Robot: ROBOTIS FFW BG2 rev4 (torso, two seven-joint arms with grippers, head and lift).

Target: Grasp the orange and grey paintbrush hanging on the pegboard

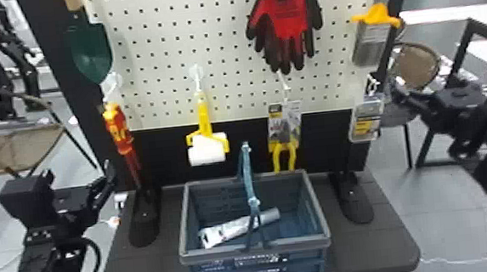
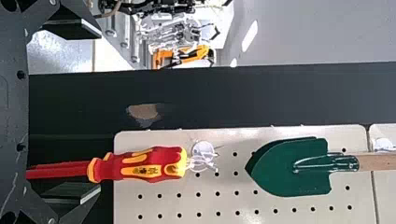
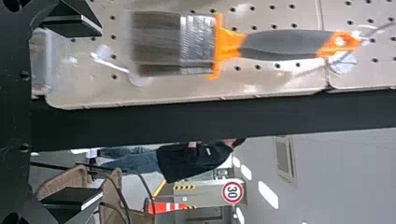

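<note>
Head view, clock positions taken from its centre: we find the orange and grey paintbrush (image 1: 368,46) at 2 o'clock, hanging bristles down on the perforated pegboard (image 1: 160,34). The right gripper (image 1: 432,85) lies at 3 o'clock, near the brush; its fingers (image 3: 77,21) are spread, and in the right wrist view we see the brush apart from them. The left gripper (image 1: 78,173) lies at 8 to 9 o'clock, fingers (image 2: 77,21) likewise spread, near a red-and-yellow screwdriver handle (image 1: 117,128).

Also hanging, we note a green trowel (image 1: 91,50) at 10 o'clock, red-and-black gloves (image 1: 284,18) at 1, a white paint roller (image 1: 207,149) just to the 9 o'clock side of centre, and yellow-handled pliers (image 1: 285,153) near 3. At 6 o'clock, a blue-grey basket (image 1: 256,251) stands on the dark worktop (image 1: 369,249), holding a silvery-white tube (image 1: 241,227).
</note>
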